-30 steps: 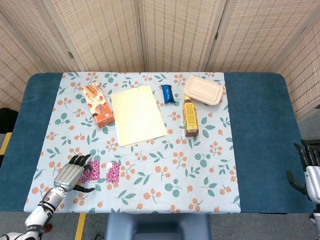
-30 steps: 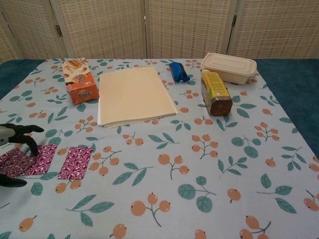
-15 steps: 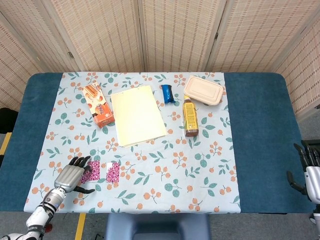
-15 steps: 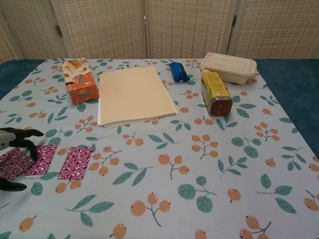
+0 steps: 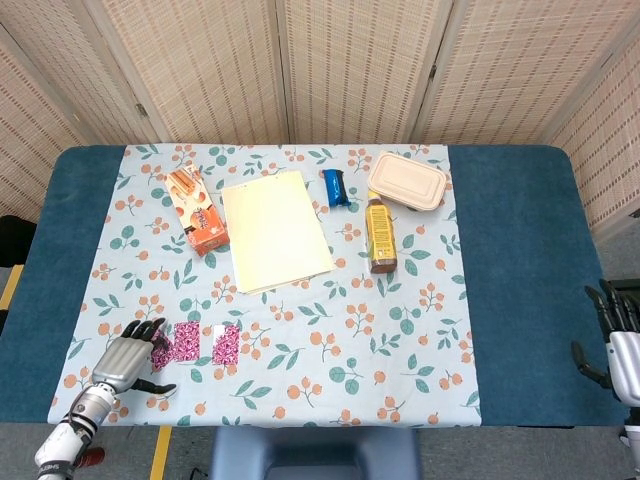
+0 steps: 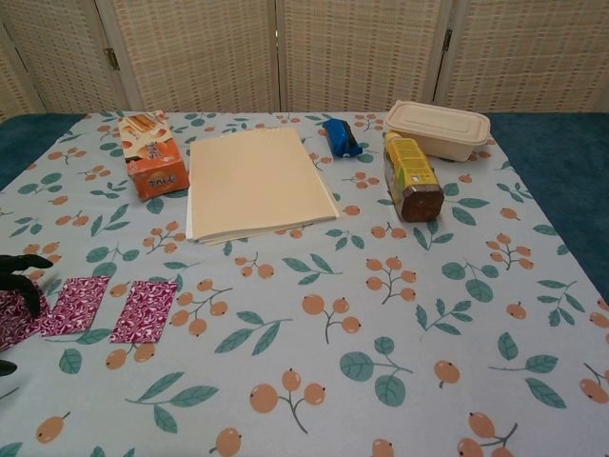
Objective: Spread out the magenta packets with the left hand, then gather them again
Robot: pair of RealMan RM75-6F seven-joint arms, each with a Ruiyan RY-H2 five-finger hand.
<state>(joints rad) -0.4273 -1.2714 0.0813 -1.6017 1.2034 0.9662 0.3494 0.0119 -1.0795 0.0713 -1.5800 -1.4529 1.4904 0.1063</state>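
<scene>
the beige lidded container [image 5: 407, 181] sits far right of centre on the tabletop [image 5: 520, 260], its lid on so its contents are hidden; just near of it a yellow-labelled bottle [image 5: 379, 235] lies on its side, and a small blue packet [image 5: 335, 187] lies to their left. a stack of cream paper [image 5: 275, 229] fills the middle, with an orange carton [image 5: 197, 209] at its left; the carton's print is too small to read. the magenta packets [image 6: 107, 308] lie flat in a row at the near left edge of the floral cloth [image 5: 300, 340], the rightmost slightly apart. the left hand [image 5: 125, 355] is moving left at the left end of the row, fingers spread and touching the leftmost packet, gripping nothing. the right hand [image 5: 618, 340] hangs past the near right corner of the tabletop, fingers apart and empty.
</scene>
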